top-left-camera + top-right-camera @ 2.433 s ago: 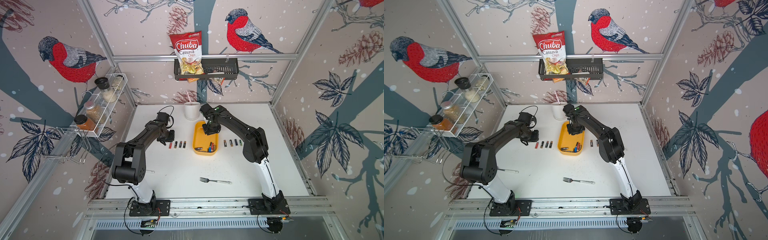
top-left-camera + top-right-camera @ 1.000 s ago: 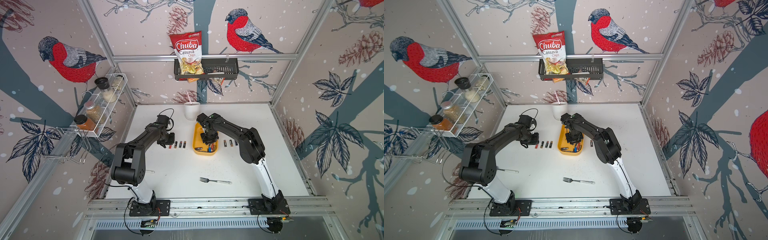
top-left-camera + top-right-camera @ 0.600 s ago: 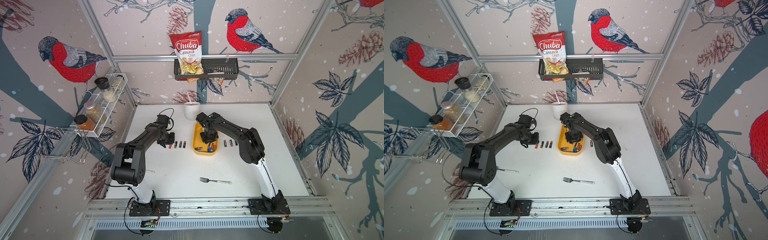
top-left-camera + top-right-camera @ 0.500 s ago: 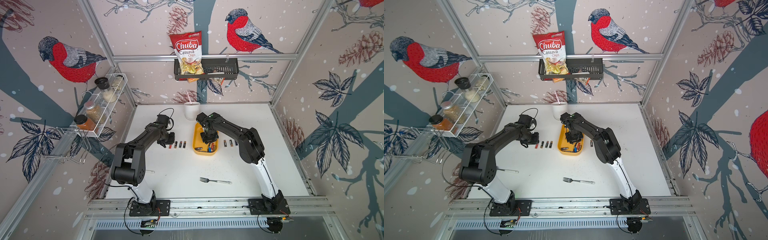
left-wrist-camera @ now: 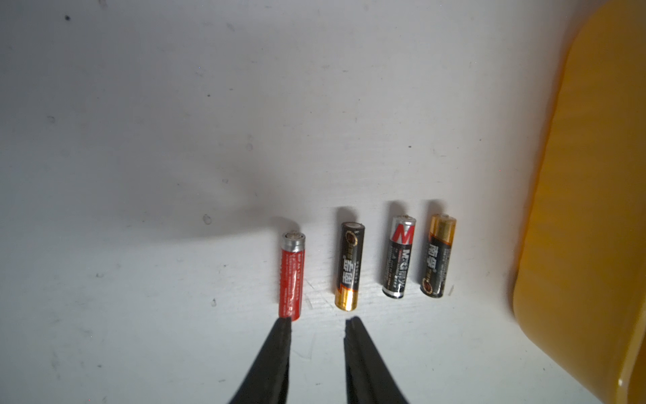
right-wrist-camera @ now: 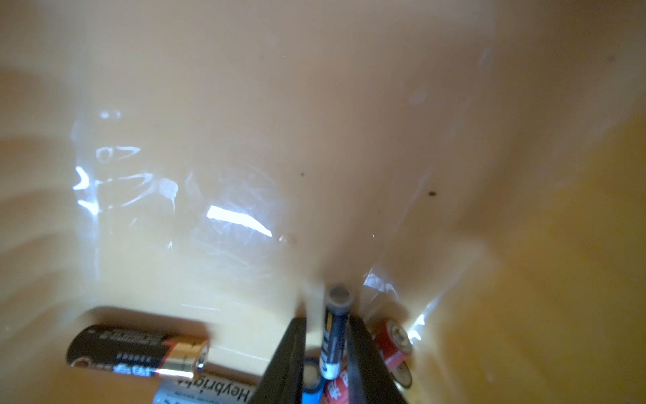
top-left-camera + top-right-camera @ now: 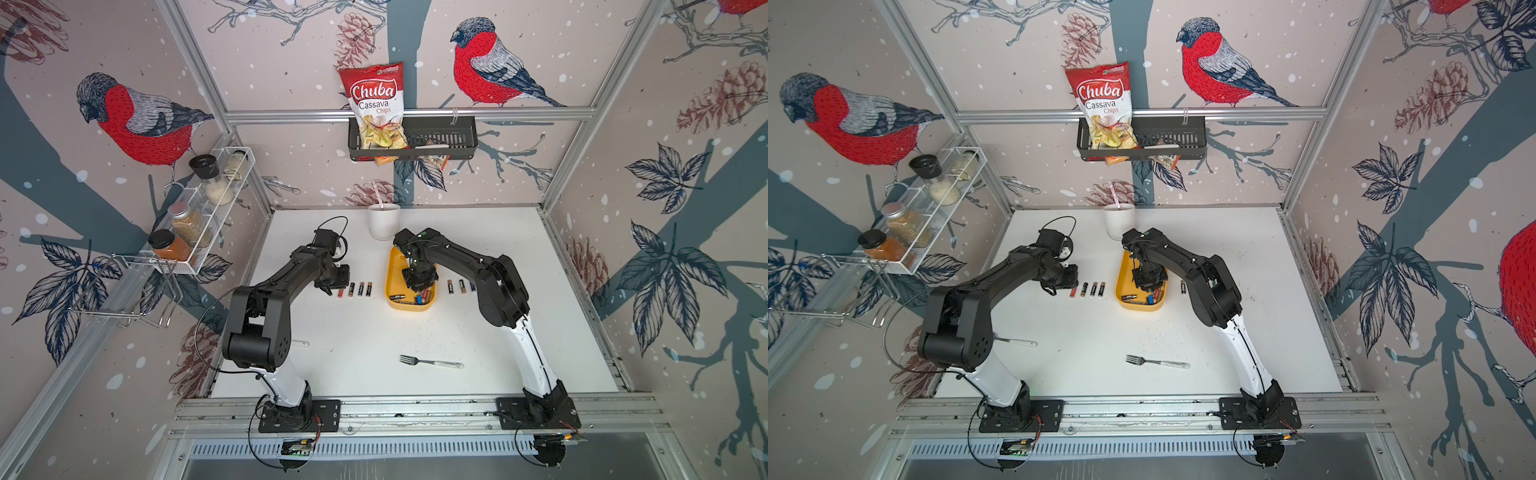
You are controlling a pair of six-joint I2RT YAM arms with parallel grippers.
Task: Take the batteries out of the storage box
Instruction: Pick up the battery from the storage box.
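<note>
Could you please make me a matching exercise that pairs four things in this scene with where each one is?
Things:
1. red battery
2. fork
3. chips bag
4. dark blue battery

Places:
A. in the black wall basket
B. between the jaws of the right gripper, inside the yellow box
C. last in the row of four on the table, farthest from the yellow box
D. on the table, nearer the arms' bases than any battery

Pairs: 1-C, 2-D, 3-A, 4-B.
</note>
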